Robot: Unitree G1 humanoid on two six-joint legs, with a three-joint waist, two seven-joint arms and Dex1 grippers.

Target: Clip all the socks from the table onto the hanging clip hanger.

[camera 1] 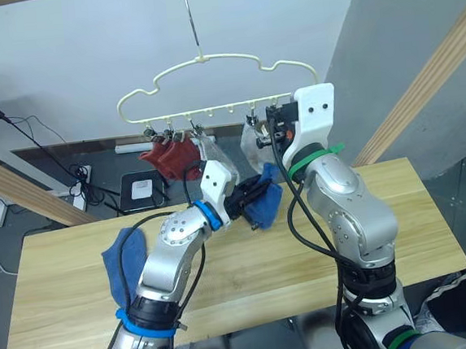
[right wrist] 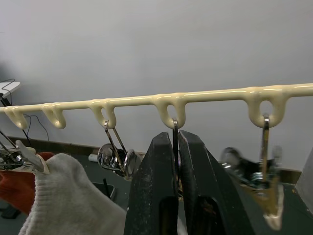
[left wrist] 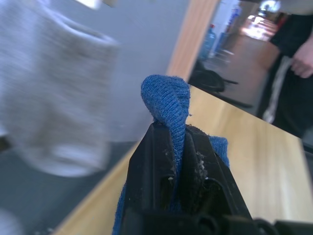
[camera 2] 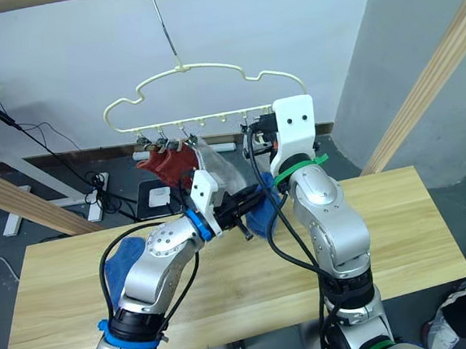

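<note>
The pale-yellow clip hanger (camera 1: 221,56) hangs above the table's (camera 1: 415,207) far edge. Two rust-red socks (camera 1: 166,157) and a light grey sock (camera 1: 211,152) hang from its left clips, and another grey sock (camera 1: 255,144) hangs further right. My right gripper (right wrist: 177,139) is raised to the bar (right wrist: 205,96) and shut on a silver clip (right wrist: 174,126). My left gripper (camera 1: 255,195) is held just below it, shut on a blue sock (left wrist: 166,98) that droops over the table. A second blue sock (camera 1: 124,257) lies on the table at the left.
Slanting wooden poles stand at the left (camera 1: 13,185) and right (camera 1: 428,76) of the table. Cables and a black device (camera 1: 140,189) lie on the floor behind. A free clip hangs to the right of the held one. A person (left wrist: 293,63) stands at the near right of the table.
</note>
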